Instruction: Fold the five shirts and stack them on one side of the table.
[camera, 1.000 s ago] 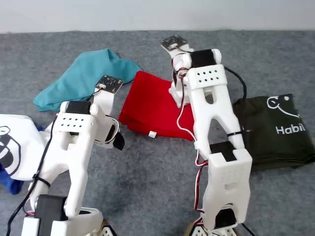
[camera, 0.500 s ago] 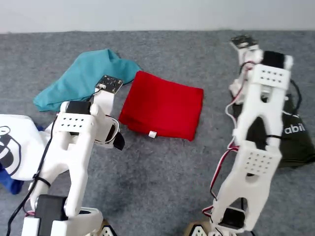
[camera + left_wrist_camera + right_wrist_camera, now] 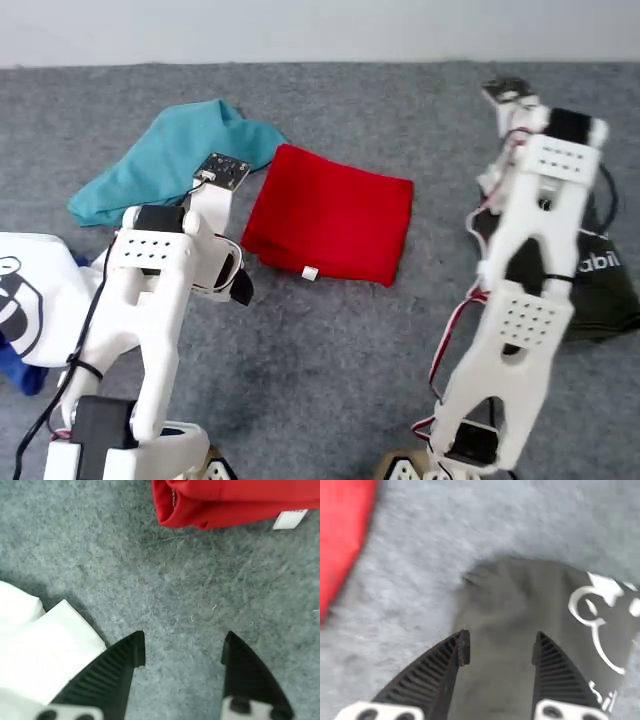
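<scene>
A folded red shirt (image 3: 330, 225) lies mid-table. Behind it to the left is a loose teal shirt (image 3: 170, 155). At the left edge a white printed shirt (image 3: 30, 290) covers a blue one (image 3: 20, 375). A dark printed shirt (image 3: 605, 285) lies at the right, partly hidden by the right arm (image 3: 530, 250). My left gripper (image 3: 182, 650) hangs open over bare carpet between the red shirt's hem (image 3: 235, 502) and the white shirt (image 3: 30, 655). My right gripper (image 3: 500, 647) is open above the dark shirt's (image 3: 520, 605) far left corner, holding nothing.
Grey carpet (image 3: 330, 360) covers the table, with free room in front of the red shirt. A pale wall (image 3: 320, 30) bounds the far edge. The red shirt's edge (image 3: 340, 540) lies off to one side of the right gripper.
The right arm has swung from above the red shirt's far edge to the right and now stands over the dark shirt. The left arm has kept still.
</scene>
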